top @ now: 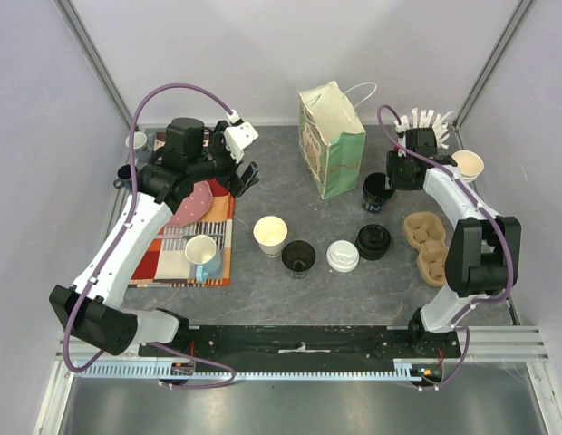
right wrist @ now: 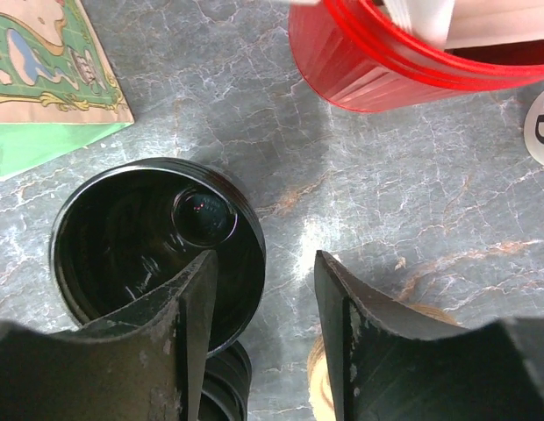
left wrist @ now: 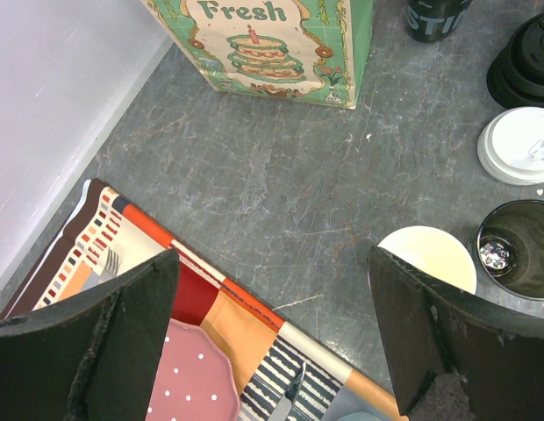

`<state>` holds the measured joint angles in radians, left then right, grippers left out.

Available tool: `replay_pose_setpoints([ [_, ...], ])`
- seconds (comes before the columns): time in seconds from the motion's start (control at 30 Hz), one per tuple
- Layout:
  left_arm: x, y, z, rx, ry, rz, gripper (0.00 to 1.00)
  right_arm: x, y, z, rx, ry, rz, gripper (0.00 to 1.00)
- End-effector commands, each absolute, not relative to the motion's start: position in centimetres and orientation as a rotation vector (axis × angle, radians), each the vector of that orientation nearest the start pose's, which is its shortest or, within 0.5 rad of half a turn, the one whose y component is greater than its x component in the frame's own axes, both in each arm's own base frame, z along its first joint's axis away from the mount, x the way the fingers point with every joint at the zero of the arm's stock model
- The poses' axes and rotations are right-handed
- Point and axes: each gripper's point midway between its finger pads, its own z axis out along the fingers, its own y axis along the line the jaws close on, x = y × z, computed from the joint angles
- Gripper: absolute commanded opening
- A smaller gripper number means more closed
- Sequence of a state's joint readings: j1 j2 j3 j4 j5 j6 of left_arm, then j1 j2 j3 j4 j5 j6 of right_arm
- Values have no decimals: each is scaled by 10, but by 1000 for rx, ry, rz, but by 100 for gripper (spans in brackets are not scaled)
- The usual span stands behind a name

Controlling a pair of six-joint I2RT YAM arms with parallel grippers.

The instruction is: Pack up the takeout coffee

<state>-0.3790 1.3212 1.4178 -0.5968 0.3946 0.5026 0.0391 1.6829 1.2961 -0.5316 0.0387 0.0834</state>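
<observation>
Cardboard cup carrier (top: 429, 246) sits empty on the surface (top: 263, 299), so nothing looks packed yet. In the same row: black lids (top: 373, 241), white sip lid (top: 343, 256), lidless black cup (top: 298, 257), and cream paper cup (top: 270, 234), still uncapped. Left pincer (left wrist: 274, 263) spread, empty, over the placemat (left wrist: 88, 237) edge. Right pincer (right wrist: 263, 263) spread astride the wall of the tall black cup (right wrist: 123, 237). Paper bag (top: 334, 136) upright behind.

Two black padded fingers (left wrist: 96, 346) stand wide apart over a grey marbled counter (left wrist: 281, 175), with a striped cloth placemat (left wrist: 123, 232) and pink dotted plate (left wrist: 191, 377) at left, an open cream paper cup (left wrist: 427, 253), a lidless black cup (left wrist: 518, 250) and a round white plastic sip lid (left wrist: 518, 145) at right, and a green "Fresh" paper bag (left wrist: 272, 44) beyond.
</observation>
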Motion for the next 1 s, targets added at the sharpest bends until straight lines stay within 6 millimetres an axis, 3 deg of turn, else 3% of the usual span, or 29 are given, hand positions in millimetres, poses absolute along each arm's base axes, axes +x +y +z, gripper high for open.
replay_pose_setpoints([
  [0.0,339,-190,318,1091,1684,-333,94,421,19,158,65,2375,59,59],
  [0.13,337,-191,316,1085,1694,-351,94,409,24,194,47,2300,68,67],
  [0.23,337,-191,313,1078,1702,-353,93,393,24,216,51,2254,36,68],
  [0.33,336,-188,308,1072,1712,-343,93,368,37,222,19,2251,75,65],
  [0.4,334,-187,307,1069,1711,-338,93,352,58,220,-139,2255,155,61],
  [0.47,331,-185,298,1080,1721,-334,93,320,108,219,-432,2208,357,61],
  [0.53,328,-184,290,1092,1727,-337,93,293,140,220,-718,2107,407,62],
  [0.63,327,-184,278,1102,1750,-344,93,265,146,210,-992,2068,400,64],
  [0.77,322,-185,260,1113,1786,-377,93,250,141,187,-1101,2136,362,64],
  [0.9,324,-184,246,1099,1831,-380,92,234,175,169,-1247,2100,475,53],
  [0.97,324,-184,242,1092,1847,-382,92,227,187,159,-1311,2076,495,53],
])
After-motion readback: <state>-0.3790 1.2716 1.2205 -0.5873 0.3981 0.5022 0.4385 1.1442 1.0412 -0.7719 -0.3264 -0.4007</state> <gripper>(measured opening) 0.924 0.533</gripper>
